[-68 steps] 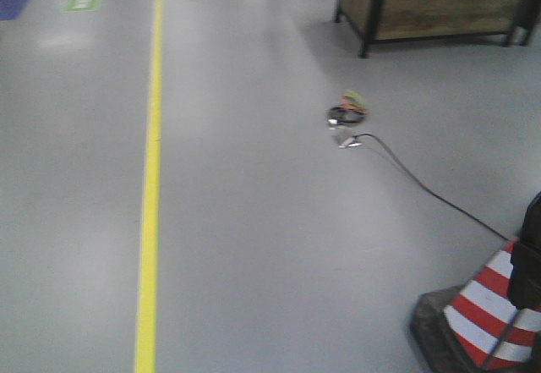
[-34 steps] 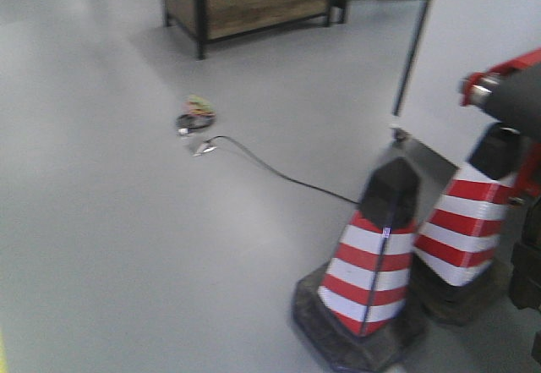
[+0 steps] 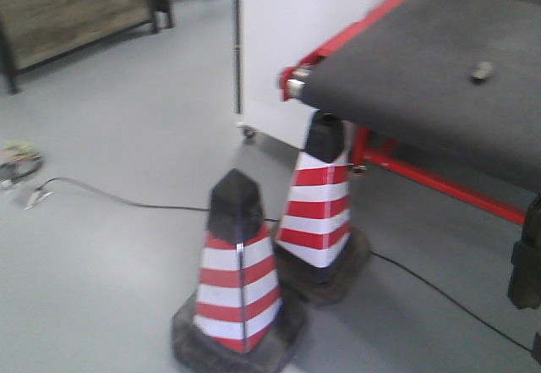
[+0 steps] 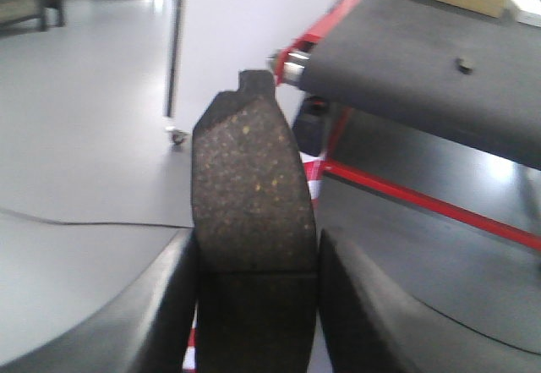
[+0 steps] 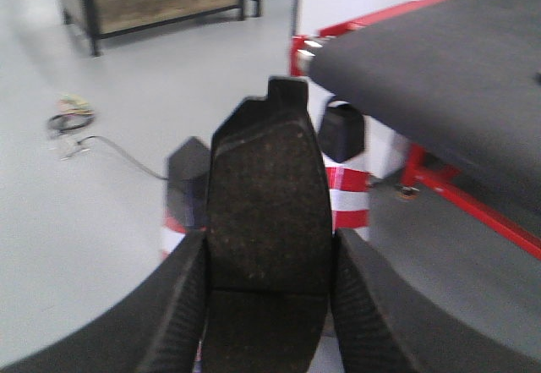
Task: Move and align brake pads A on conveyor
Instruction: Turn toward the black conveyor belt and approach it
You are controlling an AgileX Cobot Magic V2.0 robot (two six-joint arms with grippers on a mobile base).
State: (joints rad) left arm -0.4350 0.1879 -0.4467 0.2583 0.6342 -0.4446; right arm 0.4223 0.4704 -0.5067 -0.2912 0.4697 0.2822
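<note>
Front view: conveyor fills 1–3 o'clock, dark belt w/ red edge strips, its roller end nearest. One small grey object lies on the belt at about 2 o'clock, too blurred to name, prob. a brake pad. Two striped cones sit on the floor at 6–7 o'clock, just below the belt's end; a black cable trails off toward 9. Right gripper just visible at the right edge, 3–4 o'clock.

Left wrist view: left gripper is closed and empty, fingertips at 12 o'clock. Belt at 2 o'clock, well apart.

Right wrist view: right gripper likewise closed and empty, fingertips at 12. Belt at 1–3 o'clock, cone tops behind the closed fingers.

Judgement: step in hand is the drive to the belt, grippers empty. To do it well: bring the base round clear of the cones and cable, keep both grippers closed until at the belt, then lay the pads there in line, well inside the red edge, tabs facing the same way
</note>
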